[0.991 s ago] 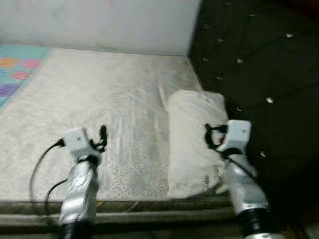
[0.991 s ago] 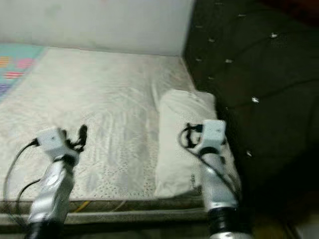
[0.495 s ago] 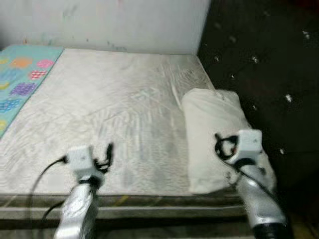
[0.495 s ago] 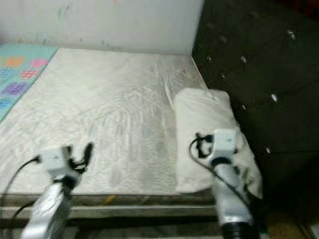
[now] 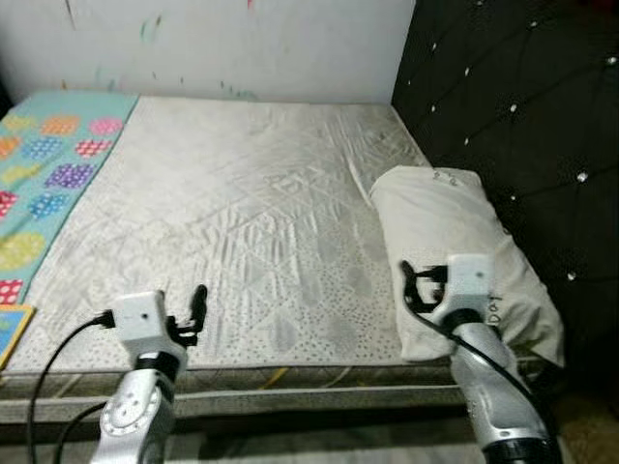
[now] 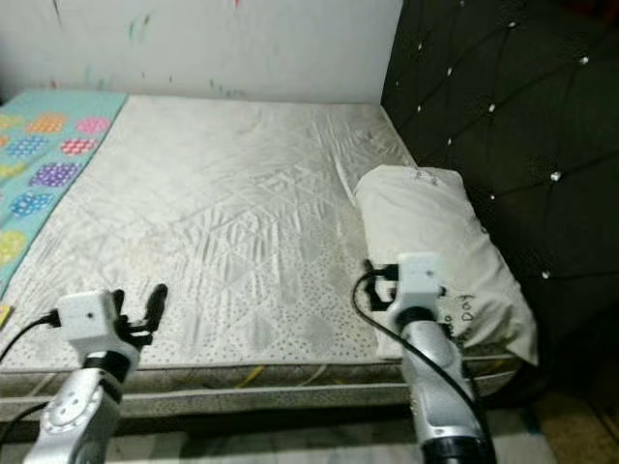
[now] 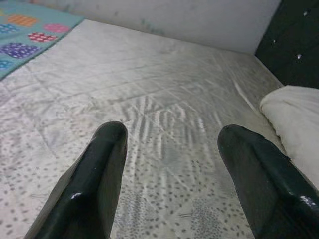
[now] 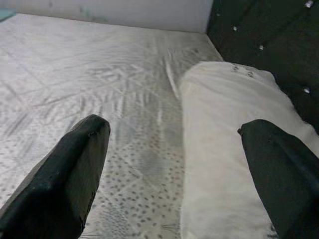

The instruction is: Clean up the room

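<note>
Ahead of the right gripper (image 8: 174,169), whose fingers (image 8: 70,174) are spread wide and empty, a white pillow (image 5: 455,242) lies on the bed (image 5: 242,213) against the black headboard (image 5: 522,106). Left gripper (image 7: 172,174) hovers over bare mattress, likewise wide apart, the pillow off beyond its right finger.

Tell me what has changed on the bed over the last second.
Only the camera has shifted: the view is sharper now and takes in more of the patterned blanket on the left. The pillow lies as before on the mattress by the black headboard. The left gripper and right gripper still hover open over the near edge, holding nothing.
</note>
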Controlling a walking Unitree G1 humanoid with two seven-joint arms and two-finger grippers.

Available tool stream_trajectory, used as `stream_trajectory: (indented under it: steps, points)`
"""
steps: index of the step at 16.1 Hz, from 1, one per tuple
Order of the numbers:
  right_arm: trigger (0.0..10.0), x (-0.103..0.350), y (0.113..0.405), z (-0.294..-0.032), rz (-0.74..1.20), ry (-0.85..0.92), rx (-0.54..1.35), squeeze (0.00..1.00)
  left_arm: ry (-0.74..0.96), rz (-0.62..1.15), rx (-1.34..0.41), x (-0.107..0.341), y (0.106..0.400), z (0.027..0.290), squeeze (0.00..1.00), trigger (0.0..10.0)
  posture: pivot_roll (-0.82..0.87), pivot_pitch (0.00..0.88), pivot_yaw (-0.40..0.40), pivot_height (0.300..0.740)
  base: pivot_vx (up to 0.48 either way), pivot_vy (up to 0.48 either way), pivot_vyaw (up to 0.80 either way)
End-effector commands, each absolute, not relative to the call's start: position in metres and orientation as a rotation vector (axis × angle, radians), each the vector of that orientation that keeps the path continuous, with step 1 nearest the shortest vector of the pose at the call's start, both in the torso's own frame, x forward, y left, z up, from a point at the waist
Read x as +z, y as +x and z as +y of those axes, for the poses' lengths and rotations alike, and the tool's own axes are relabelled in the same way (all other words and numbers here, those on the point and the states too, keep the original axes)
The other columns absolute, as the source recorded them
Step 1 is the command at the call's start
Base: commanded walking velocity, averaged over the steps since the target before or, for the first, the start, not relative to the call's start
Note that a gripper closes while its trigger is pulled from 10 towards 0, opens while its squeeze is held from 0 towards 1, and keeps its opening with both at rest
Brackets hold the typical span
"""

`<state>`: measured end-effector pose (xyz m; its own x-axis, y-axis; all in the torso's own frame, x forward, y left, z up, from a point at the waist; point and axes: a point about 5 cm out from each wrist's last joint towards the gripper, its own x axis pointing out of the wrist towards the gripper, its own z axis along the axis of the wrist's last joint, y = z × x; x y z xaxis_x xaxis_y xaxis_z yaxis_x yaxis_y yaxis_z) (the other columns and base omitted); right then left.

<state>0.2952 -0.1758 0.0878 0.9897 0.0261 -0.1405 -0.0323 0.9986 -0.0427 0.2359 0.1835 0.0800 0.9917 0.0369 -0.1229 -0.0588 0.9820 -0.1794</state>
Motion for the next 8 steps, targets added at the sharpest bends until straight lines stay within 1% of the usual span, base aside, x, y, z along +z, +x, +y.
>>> stream_trajectory:
  steps: [1,3,8]
  points:
    - [10.0,0.0953,0.2973,-0.181,0.117,-0.063,0.017,0.0,-0.196,0.099,0.007,0.0857,0.2394,0.173,0.0,10.0,-0.09,0.0,-0.038,0.74,0.0,0.0,0.0]
    - [10.0,0.0967,0.2991,-0.1817,0.115,-0.066,0.016,0.0,-0.205,0.095,-0.011,0.0883,0.2407,0.1681,0.0,10.0,-0.09,0.0,-0.038,0.74,0.264,0.0,0.0]
    - [10.0,0.096,0.2981,-0.1781,0.119,-0.055,0.025,0.0,-0.209,0.096,0.0,0.0885,0.2413,0.1675,0.0,10.0,-0.08,0.0,-0.041,0.74,0.326,0.0,0.0]
